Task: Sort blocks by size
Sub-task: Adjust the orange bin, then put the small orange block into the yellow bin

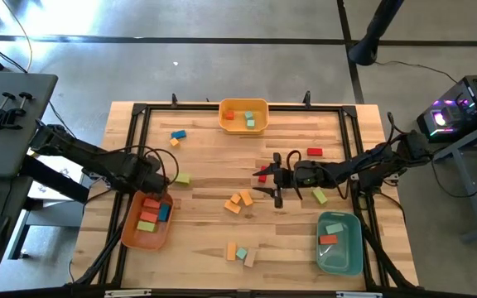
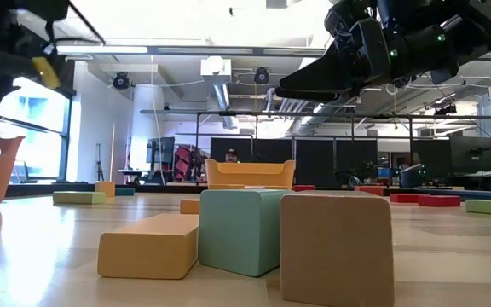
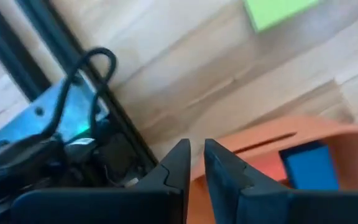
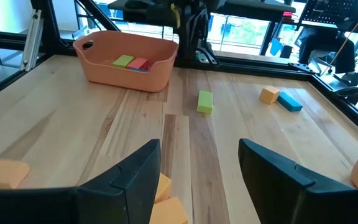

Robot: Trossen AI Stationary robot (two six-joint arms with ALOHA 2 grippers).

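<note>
Orange bin (image 1: 131, 236) under left gripper (image 1: 157, 187), jaws together, nothing held.
Right gripper (image 1: 277, 180) mid-table, jaws apart, near red block (image 1: 262, 177) w/ blocks (image 1: 239, 201) scattered.

The widest bare stretch of the table (image 1: 205, 153) runs across its middle, between the yellow bin (image 1: 243, 115) at the far edge and the scattered blocks nearer the front. A green block (image 4: 204, 101) lies alone in that lane, beside the orange bin (image 1: 146, 220). The right gripper (image 1: 277, 180) hangs above the table's centre with its fingers spread, a red block (image 1: 262, 176) just beside it (possibly under the arm; the overhead view is unclear). Orange blocks (image 1: 239, 201) crowd the boards close by. The teal bin (image 1: 339, 242) blocks the front right corner.
</note>
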